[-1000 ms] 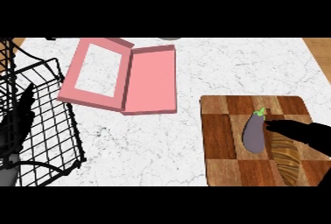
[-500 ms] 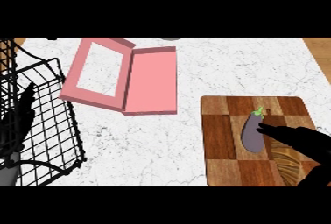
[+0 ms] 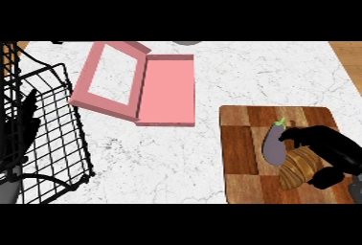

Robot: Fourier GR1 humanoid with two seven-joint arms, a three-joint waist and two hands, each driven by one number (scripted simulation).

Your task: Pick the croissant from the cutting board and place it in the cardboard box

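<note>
Head view shows the right robot hand [image 3: 332,153] curling around the croissant [image 3: 298,167] on the board [image 3: 244,143], grasp incomplete; next, lift toward the box [image 3: 166,91].

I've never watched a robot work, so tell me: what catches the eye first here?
The pink box lies open at the counter's upper middle, bright against the white marble. At lower right, on the wooden board, the black right hand curls its fingers over a croissant beside a purple eggplant. A black wire basket fills the left edge.
</note>
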